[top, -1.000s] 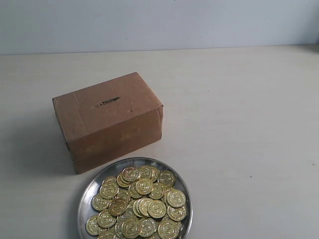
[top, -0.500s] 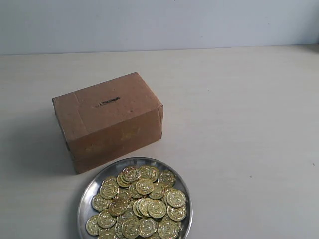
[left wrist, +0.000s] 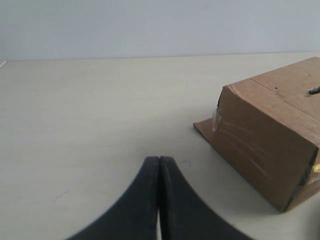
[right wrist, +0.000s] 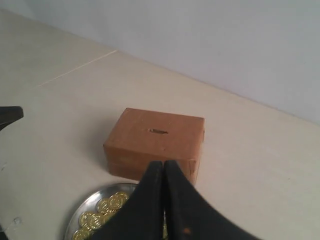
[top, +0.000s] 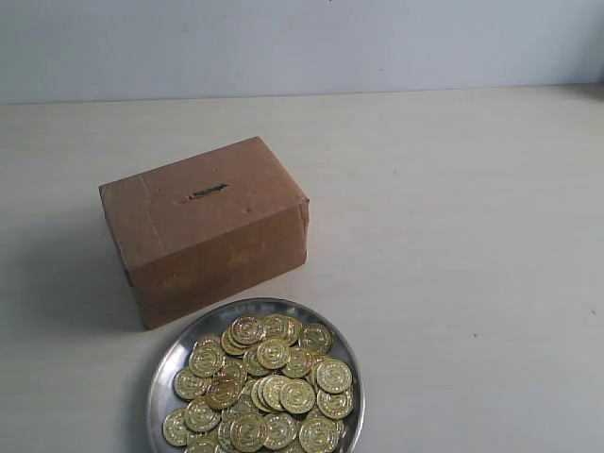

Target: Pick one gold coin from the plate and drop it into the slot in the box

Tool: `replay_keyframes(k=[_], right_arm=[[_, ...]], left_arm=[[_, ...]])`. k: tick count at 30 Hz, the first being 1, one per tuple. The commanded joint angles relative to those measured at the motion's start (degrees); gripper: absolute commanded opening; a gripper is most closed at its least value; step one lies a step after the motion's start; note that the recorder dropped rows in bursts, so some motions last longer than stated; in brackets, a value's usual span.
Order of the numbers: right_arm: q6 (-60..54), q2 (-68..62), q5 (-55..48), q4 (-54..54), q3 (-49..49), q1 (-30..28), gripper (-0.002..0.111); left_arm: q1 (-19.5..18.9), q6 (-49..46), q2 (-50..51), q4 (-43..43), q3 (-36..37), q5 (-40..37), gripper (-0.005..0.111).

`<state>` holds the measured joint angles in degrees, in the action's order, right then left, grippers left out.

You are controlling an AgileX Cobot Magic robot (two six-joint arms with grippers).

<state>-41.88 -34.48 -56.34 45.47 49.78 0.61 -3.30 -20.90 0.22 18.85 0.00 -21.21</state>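
Observation:
The brown cardboard box (top: 203, 226) stands left of centre in the exterior view, with the dark slot (top: 206, 192) in its top face. Just in front of it sits the silver plate (top: 171, 360), heaped with several gold coins (top: 274, 382). Neither arm shows in the exterior view. My left gripper (left wrist: 159, 160) is shut with nothing in it, low over the bare table beside the box (left wrist: 272, 140). My right gripper (right wrist: 164, 163) is shut and empty too, raised above the plate (right wrist: 77, 212) and looking onto the box (right wrist: 155, 142) and slot (right wrist: 158, 131).
The pale table (top: 453, 236) stretches wide to the right of the box and plate. A light wall (top: 302, 42) runs along the far edge. In the right wrist view a dark tip of the other arm (right wrist: 10, 116) pokes in at the edge.

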Motion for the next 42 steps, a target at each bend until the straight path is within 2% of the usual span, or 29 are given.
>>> replay_keyframes(k=[1,4,8,25,37,42], right_arm=[[-3.4,-8.8,-2.5,1.5,4.3,-0.3,0.0],[-3.6,-13.9,-3.1,2.5,6.7,-0.3,0.0],[-5.6,-19.4,-3.2,2.2,8.9,2.6,0.0],[-7.6,-43.0,1.3,-9.6,11.3,23.2,0.0],[-6.2,-56.9,5.1,-18.6,11.3,35.1,0.0],[-6.8,-61.2,6.8,-20.5,11.3,39.7,0.008]], left_arm=[[-0.1,0.1,-0.2,-0.2,0.0,0.0,0.0],[-0.1,0.1,-0.2,-0.2,0.0,0.0,0.0],[-0.1,0.1,-0.2,-0.2,0.0,0.0,0.0],[-0.1,0.1,-0.2,-0.2,0.0,0.0,0.0],[-0.1,0.1,-0.2,-0.2,0.0,0.0,0.0],[-0.1,0.1,-0.2,-0.2,0.0,0.0,0.0]])
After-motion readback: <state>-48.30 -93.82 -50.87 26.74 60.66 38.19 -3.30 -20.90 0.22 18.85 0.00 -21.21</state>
